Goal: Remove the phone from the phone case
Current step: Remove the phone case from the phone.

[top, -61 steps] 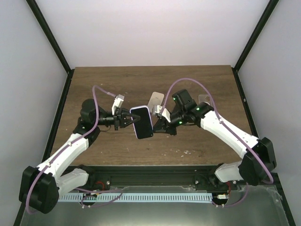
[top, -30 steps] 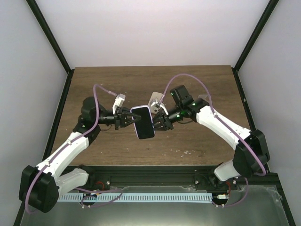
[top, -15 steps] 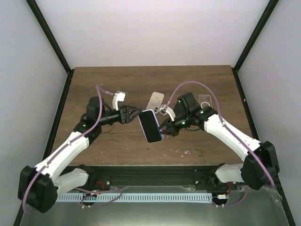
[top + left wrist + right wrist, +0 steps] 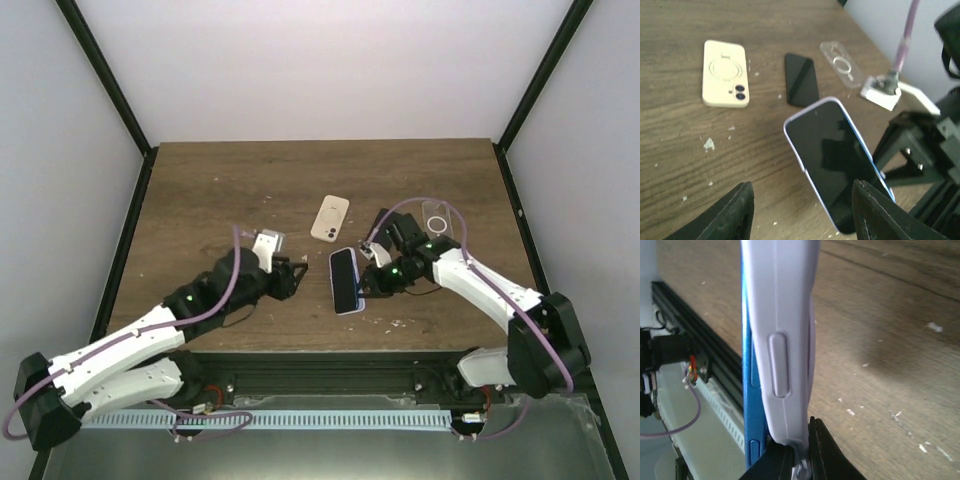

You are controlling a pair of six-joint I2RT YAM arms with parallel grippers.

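Note:
The phone (image 4: pixel 345 280) has a black screen and a blue body and sits in a lavender phone case (image 4: pixel 782 340). It is held tilted just above the table. My right gripper (image 4: pixel 366 283) is shut on the case's edge. In the right wrist view my right gripper (image 4: pixel 796 456) pinches the lavender rim, with the phone's blue side (image 4: pixel 747 390) beside it. My left gripper (image 4: pixel 297 278) is open and empty, just left of the phone and apart from it. In the left wrist view the phone (image 4: pixel 835 162) lies ahead between my left gripper's (image 4: pixel 802 200) spread fingers.
A cream phone case (image 4: pixel 331 218) lies camera-side up behind the phone, also in the left wrist view (image 4: pixel 725 73). A clear case (image 4: pixel 438 217) lies at the right. A bare black phone (image 4: pixel 801 86) lies between them. Crumbs dot the wooden table (image 4: pixel 220 190).
My left gripper let go of the phone, opened and moved down. My right gripper carried the cased phone right and down toward the table.

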